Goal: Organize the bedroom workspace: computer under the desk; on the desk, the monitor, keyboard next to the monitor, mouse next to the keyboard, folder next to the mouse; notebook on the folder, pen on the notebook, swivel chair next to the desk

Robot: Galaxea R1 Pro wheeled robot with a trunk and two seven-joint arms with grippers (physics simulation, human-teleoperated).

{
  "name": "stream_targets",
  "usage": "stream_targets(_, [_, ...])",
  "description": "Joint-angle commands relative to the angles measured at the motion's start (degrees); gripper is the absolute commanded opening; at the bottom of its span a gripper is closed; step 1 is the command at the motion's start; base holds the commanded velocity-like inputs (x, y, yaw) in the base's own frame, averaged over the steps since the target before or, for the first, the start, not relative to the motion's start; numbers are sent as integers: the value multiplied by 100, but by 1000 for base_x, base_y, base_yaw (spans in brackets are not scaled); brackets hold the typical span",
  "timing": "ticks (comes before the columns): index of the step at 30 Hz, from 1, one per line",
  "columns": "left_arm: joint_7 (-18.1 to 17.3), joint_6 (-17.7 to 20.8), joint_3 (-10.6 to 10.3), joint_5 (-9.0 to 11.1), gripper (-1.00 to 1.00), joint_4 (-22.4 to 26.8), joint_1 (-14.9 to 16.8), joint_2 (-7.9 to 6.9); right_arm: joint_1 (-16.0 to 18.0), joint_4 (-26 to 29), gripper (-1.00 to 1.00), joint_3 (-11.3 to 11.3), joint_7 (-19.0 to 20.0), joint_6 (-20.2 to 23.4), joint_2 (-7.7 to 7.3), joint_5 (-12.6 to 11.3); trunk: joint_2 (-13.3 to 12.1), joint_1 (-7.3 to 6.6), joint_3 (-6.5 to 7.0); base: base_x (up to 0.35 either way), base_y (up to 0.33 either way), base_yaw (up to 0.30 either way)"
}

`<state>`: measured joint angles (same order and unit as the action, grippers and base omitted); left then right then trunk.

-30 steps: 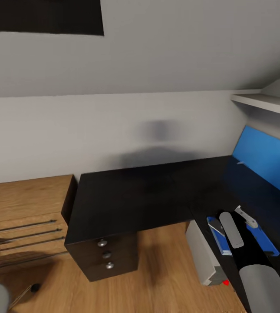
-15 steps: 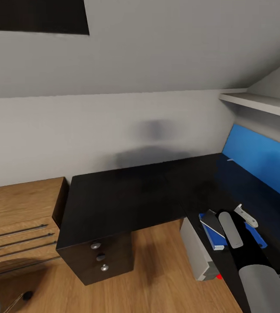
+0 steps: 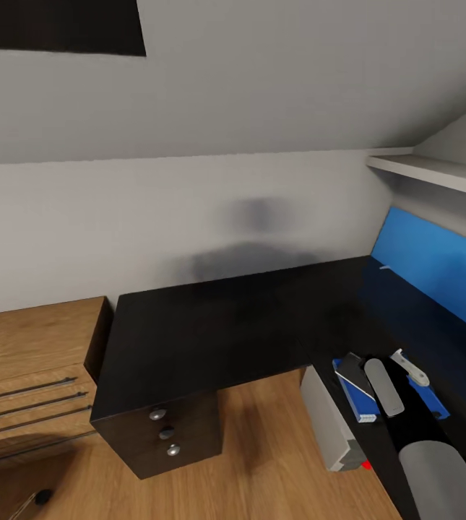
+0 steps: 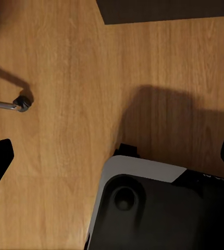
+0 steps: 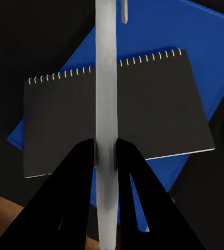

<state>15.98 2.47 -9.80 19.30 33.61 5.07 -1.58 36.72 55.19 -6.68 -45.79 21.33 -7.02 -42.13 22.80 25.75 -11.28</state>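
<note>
Pen (image 5: 106, 104): long, slim, pale grey barrel, with a clip showing at its far end in the right wrist view; pinched between the two dark fingers (image 5: 81, 172) of the right gripper (image 5: 106, 151) and hanging directly above the notebook.

Notebook (image 5: 120, 112): dark cover, spiral-bound along one long edge; lay flat on top of the folder, turned a little askew to it.

Folder (image 5: 206, 47): bright blue, larger than the notebook, its corners showing beyond the notebook on several sides; lay on the black desk (image 3: 211, 325), near the front edge of the right-hand section.

Computer (image 3: 330, 426): grey tower, stood on the wooden floor tucked beside and partly under the desk edge.

Left gripper (image 4: 112, 156): fingers spread wide and empty, pointed down at the wooden floor beside the robot's own base.

Progress, as judged: folder and notebook stacking done, computer placed; pen release onto the notebook was the step in hand. A strip of keys at the head view's lower right corner might have been the keyboard, too little of it to confirm. Monitor, mouse and chair position could not be checked here.
</note>
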Motion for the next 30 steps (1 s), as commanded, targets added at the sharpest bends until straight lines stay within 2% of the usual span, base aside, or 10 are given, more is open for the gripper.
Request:
stream_targets(1, [54,26,-48,38,100,14,3,-9,8,-93,-100,0,-12,-11,-12,-24,12,4,-12,10,0,0])
stream_targets(6, [54,23,-48,38,100,14,3,-9,37,-651,-100,5,153,-284,-107,3,12,4,-12,4,0,0])
stream_targets(10, [54,25,-48,38,100,14,3,-9,51,-851,-100,8,312,-340,-141,106,12,4,-12,0,0,0])
stream_targets(19, [53,23,-55,38,100,14,3,-9,54,-926,-100,11,428,-365,-150,168,12,4,-12,18,9,0])
stream_targets(30, [50,17,-73,25,100,14,3,2,73,-1036,-100,26,457,-409,-146,191,12,4,-12,167,96,0])
